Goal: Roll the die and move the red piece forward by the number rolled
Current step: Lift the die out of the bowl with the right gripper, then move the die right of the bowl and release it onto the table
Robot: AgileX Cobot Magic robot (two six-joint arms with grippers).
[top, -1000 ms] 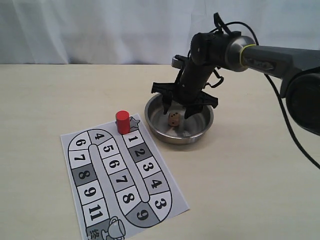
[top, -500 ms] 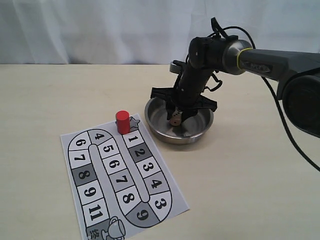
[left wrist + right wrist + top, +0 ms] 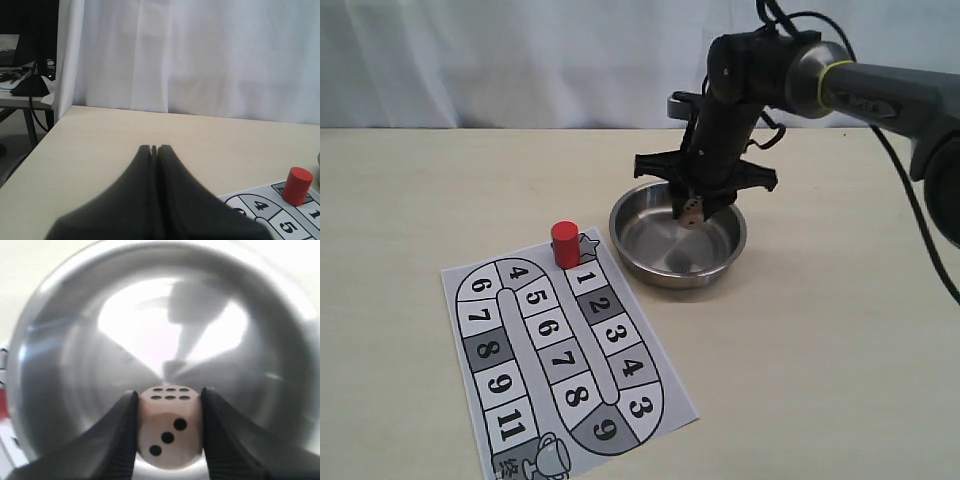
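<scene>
My right gripper (image 3: 691,212) hangs over the steel bowl (image 3: 638,250) and is shut on the die (image 3: 690,211), lifted clear of the bowl's floor. In the right wrist view the beige die (image 3: 170,427) sits squeezed between both fingers, its three-pip face toward the camera. The red piece (image 3: 565,244) stands upright at the start corner of the paper game board (image 3: 560,360), just left of the bowl; it also shows in the left wrist view (image 3: 298,186). My left gripper (image 3: 154,148) is shut on nothing, high over the bare table, and is out of the exterior view.
The board lies at the table's front left with numbered squares. A white curtain (image 3: 520,60) hangs behind the table. A dark stand (image 3: 30,85) sits beyond the table's far edge in the left wrist view.
My right gripper dropped into the bowl, closed on the die and has lifted it up above the bowl's floor. The red piece and the board have not moved.
</scene>
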